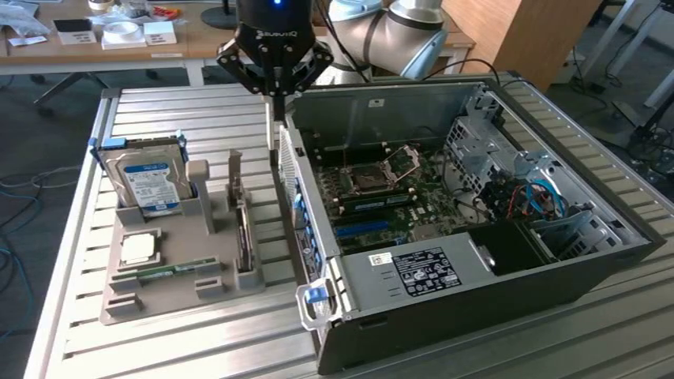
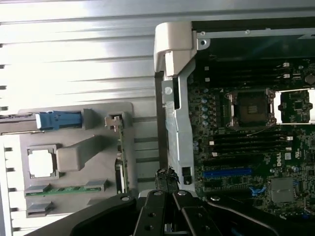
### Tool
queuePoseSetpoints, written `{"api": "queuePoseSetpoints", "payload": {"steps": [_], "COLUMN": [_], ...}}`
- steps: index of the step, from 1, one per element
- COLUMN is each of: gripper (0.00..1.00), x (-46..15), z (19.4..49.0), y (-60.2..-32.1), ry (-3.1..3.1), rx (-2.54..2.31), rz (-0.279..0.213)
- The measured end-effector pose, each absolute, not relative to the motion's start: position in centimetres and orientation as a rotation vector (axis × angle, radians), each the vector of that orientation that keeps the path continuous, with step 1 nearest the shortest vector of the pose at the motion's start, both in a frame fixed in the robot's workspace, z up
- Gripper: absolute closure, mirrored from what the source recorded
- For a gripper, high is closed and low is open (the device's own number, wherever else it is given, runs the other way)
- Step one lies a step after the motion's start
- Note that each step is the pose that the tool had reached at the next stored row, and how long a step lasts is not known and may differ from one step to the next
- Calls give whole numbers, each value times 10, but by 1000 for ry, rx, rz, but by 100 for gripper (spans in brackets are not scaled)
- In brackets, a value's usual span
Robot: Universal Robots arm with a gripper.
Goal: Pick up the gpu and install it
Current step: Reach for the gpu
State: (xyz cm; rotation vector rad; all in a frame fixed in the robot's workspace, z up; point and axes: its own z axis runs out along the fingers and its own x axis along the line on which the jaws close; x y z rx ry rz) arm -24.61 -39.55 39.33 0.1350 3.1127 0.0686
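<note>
The gpu (image 1: 245, 237) stands on its long edge in the grey holder tray (image 1: 179, 300), a thin card between two grey posts. In the wrist view the gpu (image 2: 120, 162) shows edge-on beside the case wall. My gripper (image 1: 276, 110) hangs shut with nothing between its fingers. It sits above the far end of the left wall of the open computer case (image 1: 474, 260), behind the card and apart from it. In the wrist view the gripper (image 2: 166, 179) has its tips together over the gap between tray and case. A blue slot (image 2: 227, 172) shows on the motherboard.
The tray also holds a silver hard drive with a blue label (image 1: 153, 178), a square processor (image 1: 140, 247) and a green RAM stick (image 1: 169, 271). Inside the case are a drive cage and blue cables (image 1: 537, 197). A wooden desk (image 1: 126, 47) stands behind the metal table.
</note>
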Motion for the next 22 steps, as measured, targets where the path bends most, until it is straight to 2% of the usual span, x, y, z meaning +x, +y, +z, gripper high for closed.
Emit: {"api": "queuePoseSetpoints", "payload": {"steps": [22], "gripper": [89], "x": [-297], "z": [393], "y": [-394], "ry": [3111], "rx": [155], "rz": [68]}}
